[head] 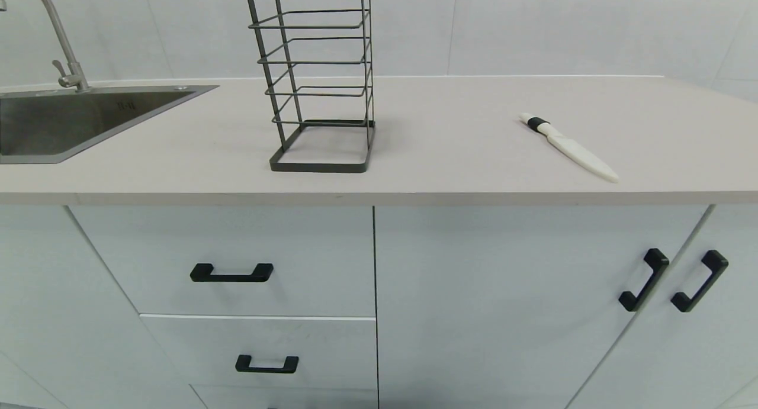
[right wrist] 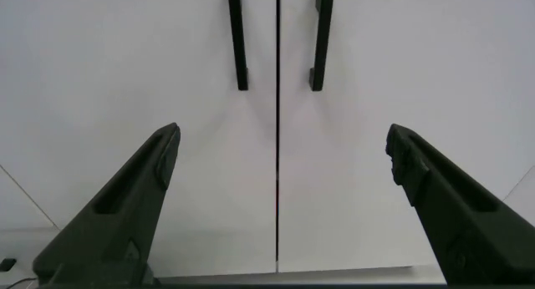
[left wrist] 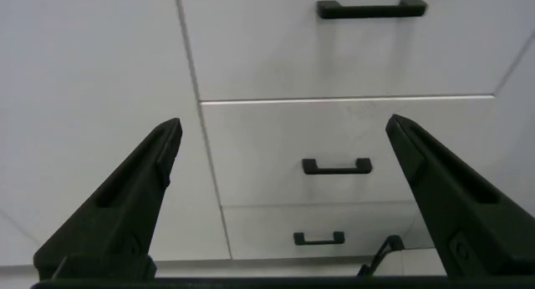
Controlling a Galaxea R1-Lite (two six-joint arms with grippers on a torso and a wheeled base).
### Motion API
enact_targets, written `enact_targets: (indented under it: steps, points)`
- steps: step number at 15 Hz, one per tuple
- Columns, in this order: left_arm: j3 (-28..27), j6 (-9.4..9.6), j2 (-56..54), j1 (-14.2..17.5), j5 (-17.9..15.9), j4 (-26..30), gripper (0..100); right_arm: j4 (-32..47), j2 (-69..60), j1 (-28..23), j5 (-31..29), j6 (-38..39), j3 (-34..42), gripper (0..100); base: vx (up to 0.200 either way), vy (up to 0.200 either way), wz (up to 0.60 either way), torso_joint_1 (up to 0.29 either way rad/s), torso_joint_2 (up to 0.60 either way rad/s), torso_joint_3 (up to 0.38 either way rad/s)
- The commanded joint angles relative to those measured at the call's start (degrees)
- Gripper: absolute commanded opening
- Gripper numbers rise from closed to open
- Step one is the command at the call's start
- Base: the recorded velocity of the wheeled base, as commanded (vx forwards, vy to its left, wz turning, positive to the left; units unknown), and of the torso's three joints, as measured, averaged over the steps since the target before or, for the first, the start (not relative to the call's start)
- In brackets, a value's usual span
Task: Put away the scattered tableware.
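white knife [head: 568,147] lies loose on the worktop [head: 450,160] well right of the wire rack [head: 320,83], likely its home, while left hand [left wrist: 284,126] and right hand [right wrist: 282,132] sit spread wide, empty.

No text, number or sign can be read. The one candidate is a small dark mark [head: 125,106] on the inner back wall of the sink [head: 35,157], in the upper left of the head view. It may be stamped lettering, but it is too small to make out. The knife [head: 569,147] at the right of that frame shows a black band near one end and no legible print.
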Motion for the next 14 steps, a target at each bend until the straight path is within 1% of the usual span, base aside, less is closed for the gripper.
enact_targets:
  steps: [1,5,11,14]
  points:
    - [0.00,0.06,0.10,0.06,0.08,-0.01,100,0.02,0.09,0.02,0.01,0.02,0.07,100,0.000,-0.200,0.00,0.007,0.00,-0.002]
    - [0.00,-0.02,0.10,0.06,0.08,-0.01,100,0.11,0.09,0.02,0.01,0.02,-0.02,100,0.000,-0.200,0.00,0.004,0.00,0.006]
    - [0.00,-0.02,0.10,-0.02,0.08,0.07,100,0.02,0.09,-0.06,0.01,-0.16,0.07,100,0.000,0.000,0.00,0.000,0.00,0.000]
    - [0.00,-0.02,0.10,-0.02,-0.01,-0.01,100,0.02,0.09,-0.06,0.01,-0.16,0.07,100,0.000,0.000,0.00,0.173,-0.11,-0.056]
